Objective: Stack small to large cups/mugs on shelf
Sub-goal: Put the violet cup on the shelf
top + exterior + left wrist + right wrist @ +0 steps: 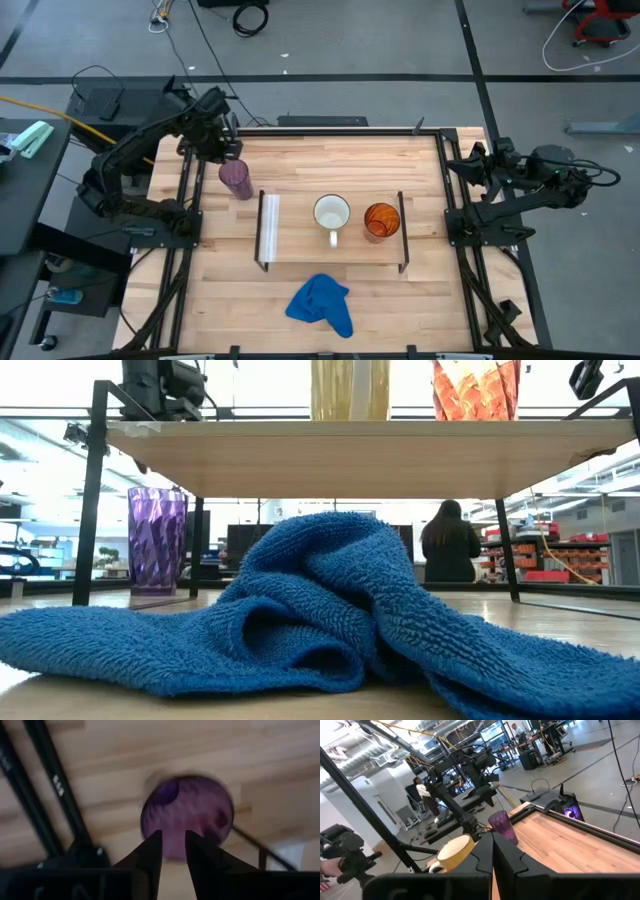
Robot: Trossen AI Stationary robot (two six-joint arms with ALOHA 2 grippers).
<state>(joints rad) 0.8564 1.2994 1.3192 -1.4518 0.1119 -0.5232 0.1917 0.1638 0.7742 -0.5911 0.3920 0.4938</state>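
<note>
Beside the shelf (pixel 300 238), purple cup (pixel 237 179) under left pincer (pixel 228 150); blue cloth (pixel 322 304) in front.

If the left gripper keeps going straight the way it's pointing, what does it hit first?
Most likely the purple cup: the left gripper points down at its rim from just above, fingers slightly apart. Depth is unclear.

Non-task items in view: cloth, tabletop, surroundings.
Blue cloth (pixel 320 305), terry, crumpled, lying on the wooden tabletop (pixel 420 300) near its front edge; in the low view it fills the foreground (pixel 330 620). Grey floor (pixel 400 40) beyond the table, with cables (pixel 250 15) trailing across it. Dark side table (pixel 25 200) left of the main table, a pale green object (pixel 30 140) on it. Several people in the room, one facing away.
</note>
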